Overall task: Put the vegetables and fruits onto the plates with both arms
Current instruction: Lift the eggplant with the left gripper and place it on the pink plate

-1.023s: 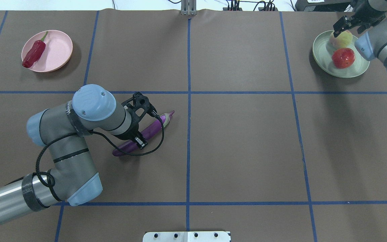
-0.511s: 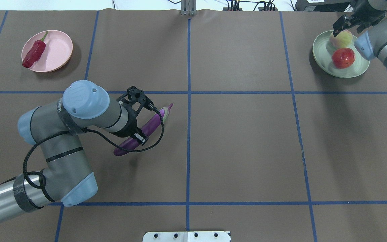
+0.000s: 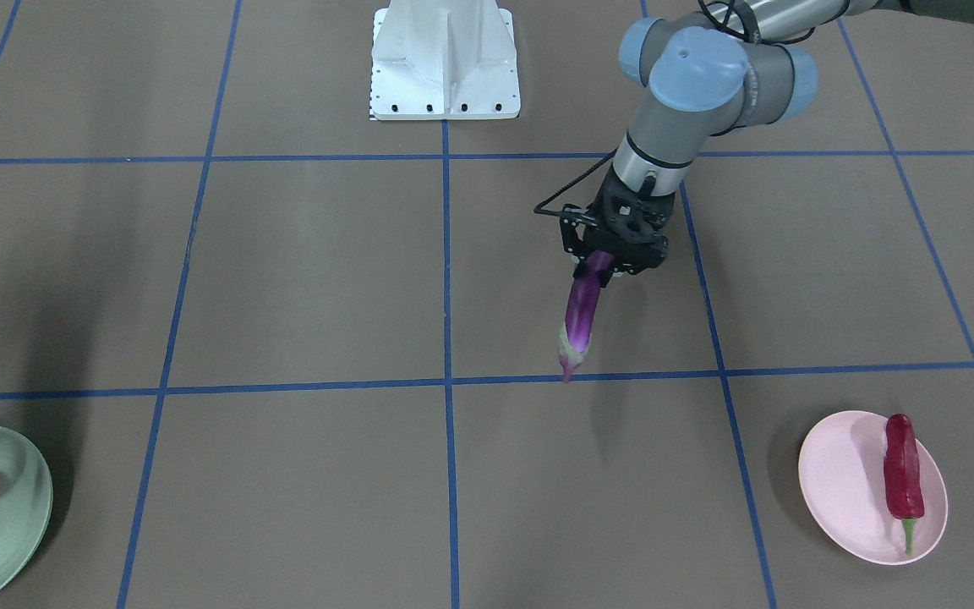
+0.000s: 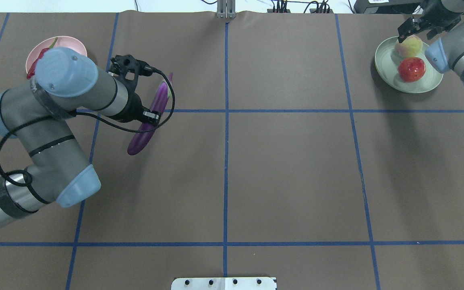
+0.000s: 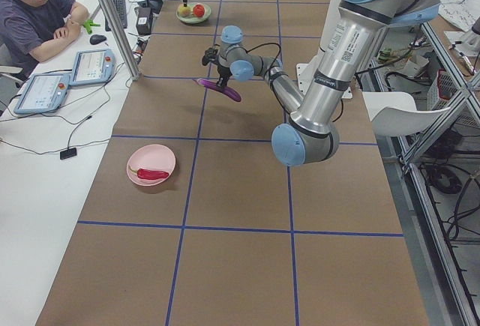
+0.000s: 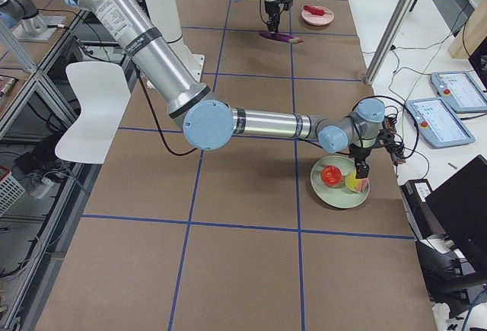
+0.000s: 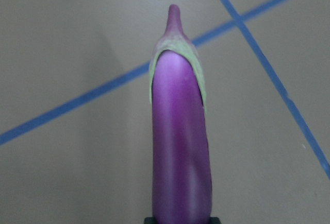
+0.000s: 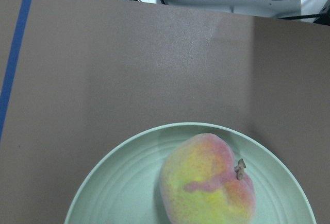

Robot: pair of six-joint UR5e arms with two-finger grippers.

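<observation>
My left gripper (image 4: 145, 115) is shut on the purple eggplant (image 4: 155, 105), held in the air with its green cap (image 3: 571, 355) pointing away from the robot. The left wrist view shows the eggplant (image 7: 180, 141) above the brown mat. The pink plate (image 4: 75, 46) lies just beyond my left arm, with the red chili (image 3: 903, 465) on it. At the far right, the peach (image 4: 409, 46) and the pomegranate (image 4: 411, 69) rest on the green plate (image 4: 382, 60). My right gripper (image 4: 416, 29) hovers open above the peach (image 8: 206, 183), touching nothing.
The white pedestal base (image 3: 445, 63) stands at the robot's edge of the table. Blue tape lines divide the brown mat into squares. A person (image 5: 34, 11) sits at the side bench, with tablets (image 5: 71, 75) and cables beyond the table's far edge.
My left arm has lifted the eggplant off the mat and swung it toward the pink plate. My right gripper has stayed above the peach.
</observation>
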